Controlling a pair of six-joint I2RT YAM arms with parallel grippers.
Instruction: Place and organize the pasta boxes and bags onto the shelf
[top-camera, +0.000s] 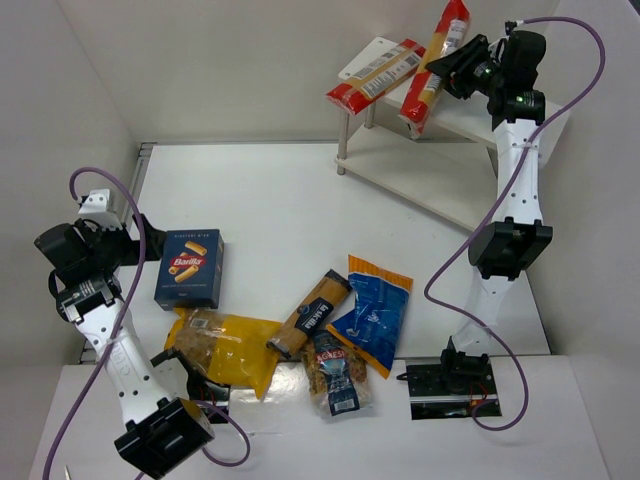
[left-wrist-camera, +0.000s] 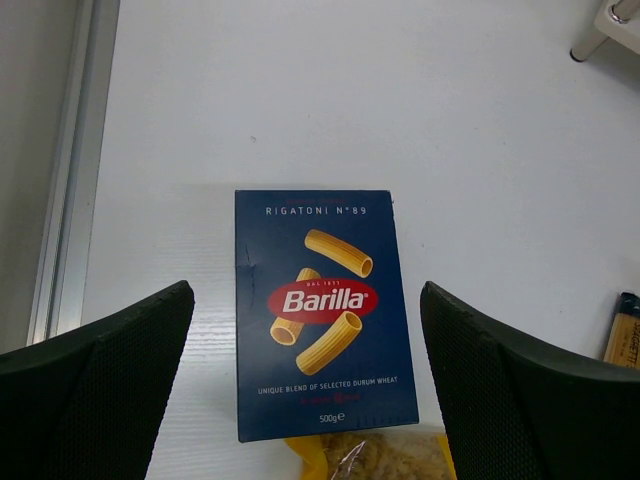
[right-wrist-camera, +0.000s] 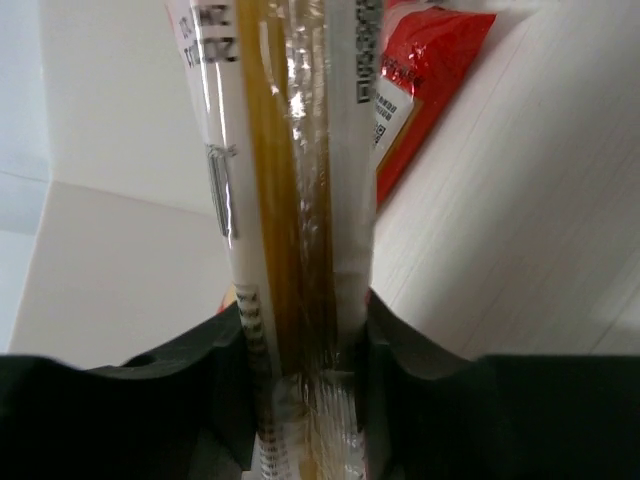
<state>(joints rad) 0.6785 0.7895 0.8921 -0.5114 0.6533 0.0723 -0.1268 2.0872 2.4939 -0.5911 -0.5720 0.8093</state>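
White arm links (top-camera: 520, 180), black joints (top-camera: 510, 247), purple cables (top-camera: 603, 60), black mesh-textured gripper fingers (left-wrist-camera: 100, 390).

Left wrist: I see the yellow pasta bag (left-wrist-camera: 370, 458) cropped at the bottom edge, the brown pack (left-wrist-camera: 625, 335) at the right; right wrist: the spaghetti bag (right-wrist-camera: 300, 200) cropped at both ends.

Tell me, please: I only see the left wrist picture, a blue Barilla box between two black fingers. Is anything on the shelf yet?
Observer: Yes. One spaghetti bag lies on the top board of the shelf.
Operator: What is the other arm doing?
Observer: The right gripper is opening around a second spaghetti bag, up at that top board.
Operator: What else is left to put away?
Observer: Four more packs lie together: a yellow bag, a brown pack, a blue bag and a clear bag.
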